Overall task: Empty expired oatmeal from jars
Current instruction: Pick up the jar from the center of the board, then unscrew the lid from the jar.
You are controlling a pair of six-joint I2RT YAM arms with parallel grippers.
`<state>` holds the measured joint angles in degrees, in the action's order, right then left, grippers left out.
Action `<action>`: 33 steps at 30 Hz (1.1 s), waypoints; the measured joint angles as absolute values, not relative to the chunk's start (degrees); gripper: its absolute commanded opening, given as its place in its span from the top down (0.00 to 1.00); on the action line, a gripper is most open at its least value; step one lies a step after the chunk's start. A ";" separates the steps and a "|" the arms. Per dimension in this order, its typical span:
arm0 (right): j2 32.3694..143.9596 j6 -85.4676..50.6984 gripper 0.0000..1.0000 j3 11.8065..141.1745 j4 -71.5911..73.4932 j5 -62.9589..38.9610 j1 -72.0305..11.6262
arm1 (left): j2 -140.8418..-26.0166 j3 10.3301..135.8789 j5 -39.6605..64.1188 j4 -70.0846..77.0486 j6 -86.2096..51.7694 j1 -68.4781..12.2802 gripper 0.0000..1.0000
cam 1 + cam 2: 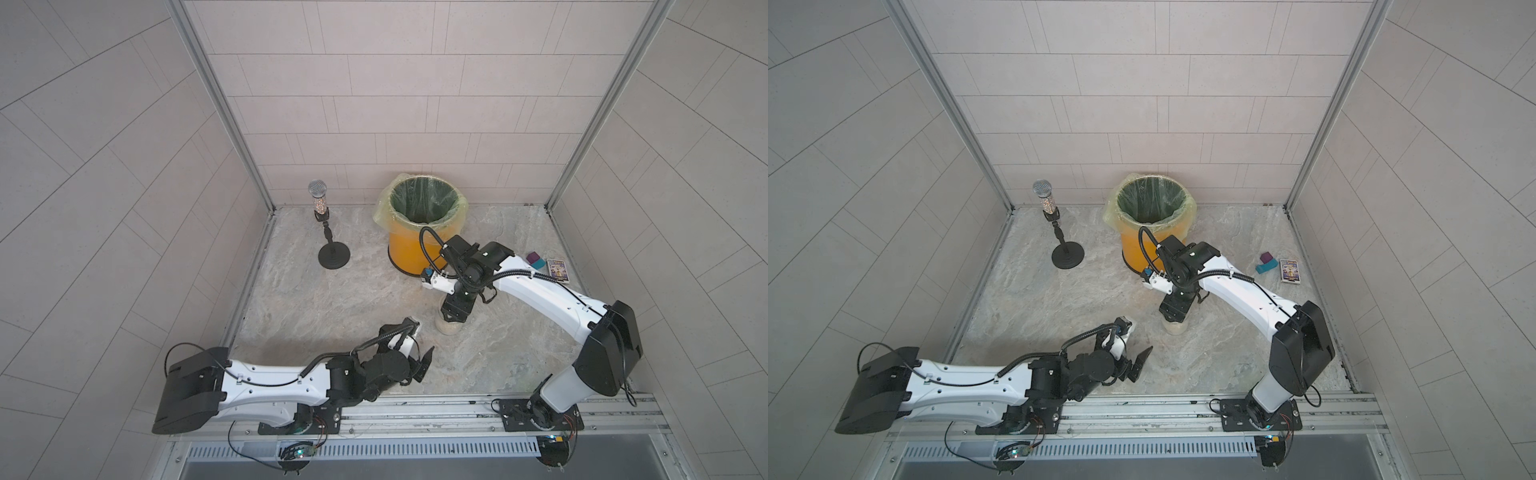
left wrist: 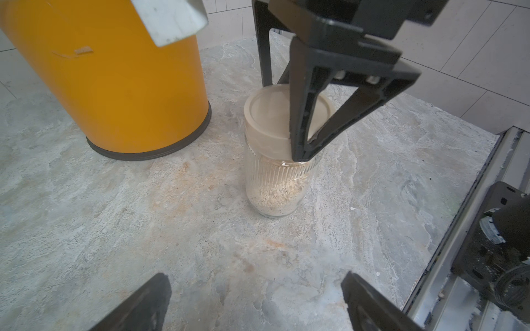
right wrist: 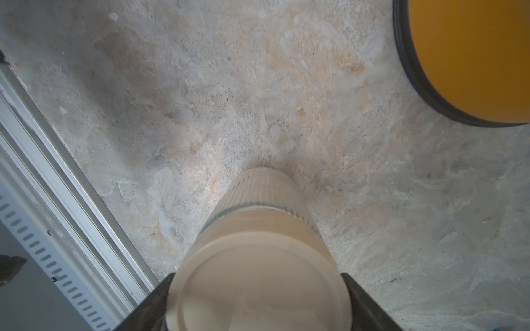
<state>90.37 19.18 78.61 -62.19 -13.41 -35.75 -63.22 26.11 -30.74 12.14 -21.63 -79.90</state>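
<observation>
We find the jar (image 2: 272, 177) standing on the table (image 1: 332, 299), just nearer than the bin (image 1: 405, 249), the lid (image 2: 266, 120) on it and the oatmeal (image 2: 275, 197) in its bottom. The right gripper (image 2: 284, 120) sits over it, fingers against either side of the lid. The left gripper (image 2: 255, 282) lies near-left, apart. Far left stands the microphone (image 1: 322, 208); far right, the blocks (image 1: 536, 260), with the card box (image 1: 558, 270) just right of them.

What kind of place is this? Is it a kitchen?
Likely a robot test booth, not a real kitchen: left arm and right arm bolted to a metal rail, tiled walls, and a stone-look table holding an orange bin.
</observation>
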 measured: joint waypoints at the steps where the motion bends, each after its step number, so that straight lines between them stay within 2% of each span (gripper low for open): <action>1: 90.37 19.16 0.38 78.61 -62.19 -13.41 -35.75 | -63.26 26.11 -30.72 12.16 -21.63 -79.90 0.00; 5: 90.37 19.14 0.69 78.63 -62.28 -13.41 -35.75 | -64.27 26.13 -30.76 12.84 -21.02 -79.90 0.00; 6: 90.37 19.16 0.74 78.63 -62.30 -13.43 -35.75 | -64.75 26.13 -30.74 13.37 -20.82 -79.90 0.00; 8: 90.56 19.11 0.77 78.85 -62.67 -13.47 -35.73 | -66.61 26.13 -30.70 15.46 -19.68 -79.90 0.00; 13: 91.37 18.57 0.83 79.99 -63.66 -14.20 -35.68 | -72.07 26.09 -30.74 24.64 -17.39 -79.90 0.00; 33: 95.85 17.32 0.83 89.01 -71.07 -24.93 -29.87 | -96.82 25.47 -31.53 58.57 -11.86 -78.59 0.00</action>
<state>95.85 17.32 89.01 -71.07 -24.93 -29.87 -96.82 25.47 -31.53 58.57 -11.86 -78.59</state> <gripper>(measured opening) 0.812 0.997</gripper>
